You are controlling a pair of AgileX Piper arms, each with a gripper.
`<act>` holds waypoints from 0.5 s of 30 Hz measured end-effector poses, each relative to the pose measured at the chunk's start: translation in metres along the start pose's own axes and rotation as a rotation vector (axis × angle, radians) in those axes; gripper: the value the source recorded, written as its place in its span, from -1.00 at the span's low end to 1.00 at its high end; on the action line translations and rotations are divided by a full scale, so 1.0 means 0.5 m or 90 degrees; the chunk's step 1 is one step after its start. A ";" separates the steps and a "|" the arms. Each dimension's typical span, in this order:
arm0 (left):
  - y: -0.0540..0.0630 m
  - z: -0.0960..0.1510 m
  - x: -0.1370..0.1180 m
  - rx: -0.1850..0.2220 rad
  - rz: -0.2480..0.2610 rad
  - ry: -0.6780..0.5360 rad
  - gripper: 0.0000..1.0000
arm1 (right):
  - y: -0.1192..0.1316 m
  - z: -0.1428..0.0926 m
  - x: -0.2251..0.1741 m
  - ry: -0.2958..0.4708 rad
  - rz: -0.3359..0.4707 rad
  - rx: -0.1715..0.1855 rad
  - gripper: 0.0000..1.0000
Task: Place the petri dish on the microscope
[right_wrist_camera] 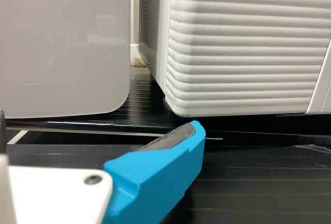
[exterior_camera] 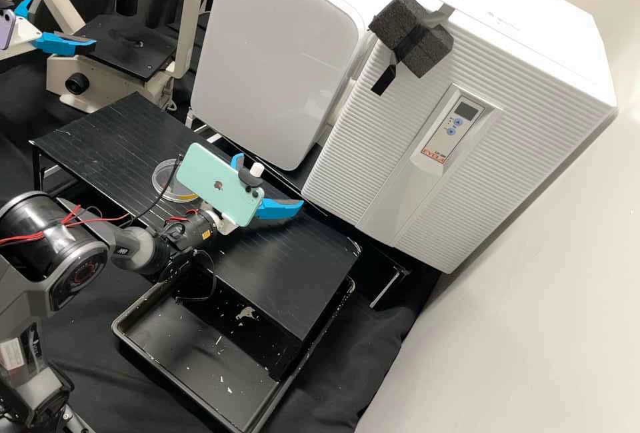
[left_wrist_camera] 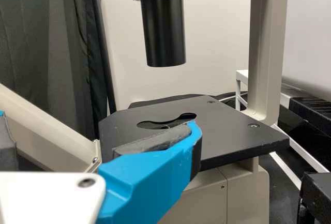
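This is a laboratory: a microscope [exterior_camera: 87,76], a petri dish [exterior_camera: 162,178] on the black worktop [exterior_camera: 293,280] near it, a ribbed white cabinet [exterior_camera: 363,160] farther off.

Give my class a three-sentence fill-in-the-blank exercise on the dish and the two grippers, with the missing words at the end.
1. The petri dish lies on the black table, ____ the microscope (on or off).
2. The gripper near the microscope is the ____ one (left or right).
3. The right gripper, above the table, has its fingers ____ (open or shut).

Missing words: off; left; open.
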 end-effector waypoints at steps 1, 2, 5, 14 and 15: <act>0.000 0.000 0.000 0.000 0.000 0.000 1.00 | 0.000 0.000 0.000 0.000 0.000 0.000 1.00; 0.000 0.000 0.000 0.000 0.000 0.000 1.00 | 0.000 0.000 0.000 0.000 0.000 0.000 1.00; 0.000 0.000 0.000 0.000 0.000 0.000 1.00 | 0.000 0.000 0.000 0.000 0.000 0.000 1.00; -0.002 0.012 0.000 0.003 -0.003 -0.016 1.00 | 0.000 0.000 0.000 0.000 0.000 0.000 1.00; -0.003 0.017 0.000 0.005 -0.005 -0.024 1.00 | 0.000 0.000 0.000 0.000 0.000 0.000 1.00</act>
